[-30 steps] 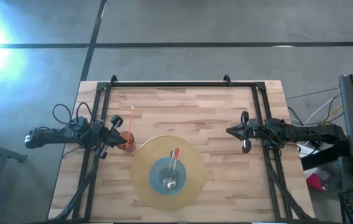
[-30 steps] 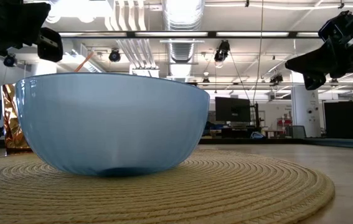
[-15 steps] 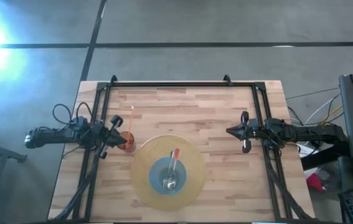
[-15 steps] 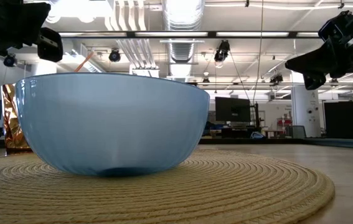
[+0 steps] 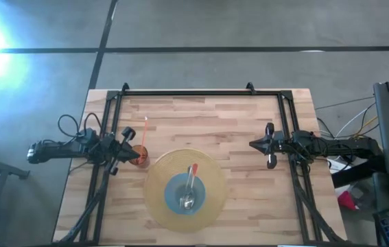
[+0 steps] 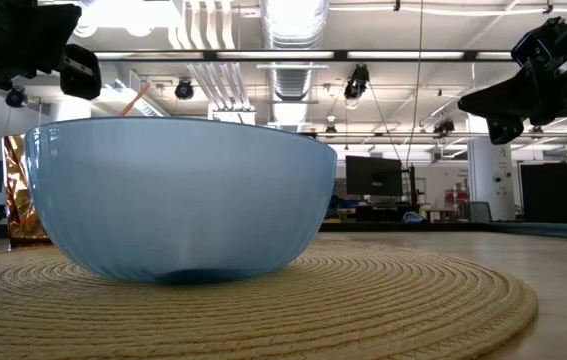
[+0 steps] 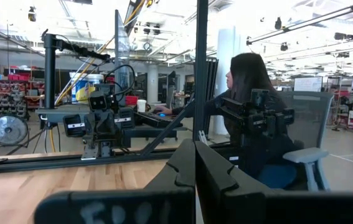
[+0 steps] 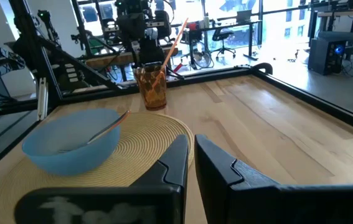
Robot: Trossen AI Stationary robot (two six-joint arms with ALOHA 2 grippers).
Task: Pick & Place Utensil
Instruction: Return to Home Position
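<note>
**Utensils are put away, both arms hang empty over the table**

The blue bowl (image 5: 187,194) stands on the round woven mat (image 5: 158,206) in the lower middle of the high view. The silver spoon (image 5: 189,192) and the orange-handled utensil (image 5: 195,169) lie inside it, with their handles leaning toward the upper rim. The brown cup (image 5: 141,158) stands at the upper left edge of the mat, and the orange straw (image 5: 145,130) rises out of it. I judge that the sorting is done and only the arms' return is left.

The left gripper (image 5: 134,154) hangs just beside the cup, on its left. In the low view it is higher than the cup's rim. Its fingers are closed on each other and hold nothing. The right gripper (image 5: 252,145) is at the middle right, well apart from the mat, with its fingers also closed and empty.

The wooden table (image 5: 215,123) is bare between the two grippers and in its upper half, so there is room. The black frame (image 5: 187,92) runs along the table's upper and side edges. The left arm is the one that needs care, because a sideways move could catch the straw or tip the cup.
</note>
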